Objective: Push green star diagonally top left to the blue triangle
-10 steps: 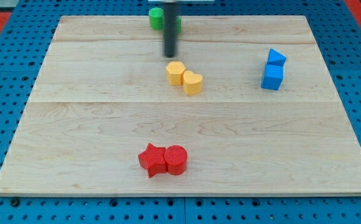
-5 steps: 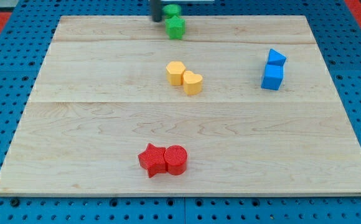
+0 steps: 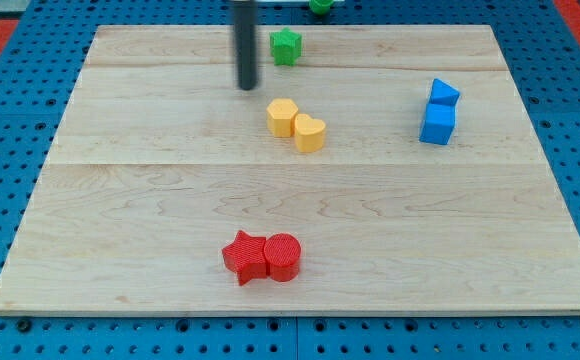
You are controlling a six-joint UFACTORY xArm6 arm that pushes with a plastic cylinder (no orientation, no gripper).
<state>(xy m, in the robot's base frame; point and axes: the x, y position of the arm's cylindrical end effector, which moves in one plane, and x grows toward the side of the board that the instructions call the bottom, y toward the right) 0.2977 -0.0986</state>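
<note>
Near the view's bottom edge of the wooden board [image 3: 90, 250], a red star [image 3: 242, 257] and a red cylinder [image 3: 283, 256] sit touching each other, well away from anything the task concerns. Further up, about mid-board, a yellow hexagonal block [image 3: 282, 117] and a yellow rounded block [image 3: 310, 133] lie pressed together, and over on the view's right a blue triangle [image 3: 443, 93] rests against the top of a blue cube [image 3: 437, 124].

Beyond the yellow pair, the rod's lower end, called my tip [image 3: 246, 86], rests on the board to the upper left of the hexagonal block. The arm carries no claw, only this plain rod, so it grips nothing; it touches no block here. The green star [image 3: 285, 46] lies close to the board's top edge, just to the upper right of the tip with a clear gap between them. A second green block [image 3: 320, 5] shows at the very top, off the board and cut by the frame, its shape unreadable.

As a judgement, little of the task is achieved: the star stands well apart from the blue triangle, off to its upper left. The pushing that would settle the star at its place relative to the triangle remains to be done, and the tip is not yet in contact.
</note>
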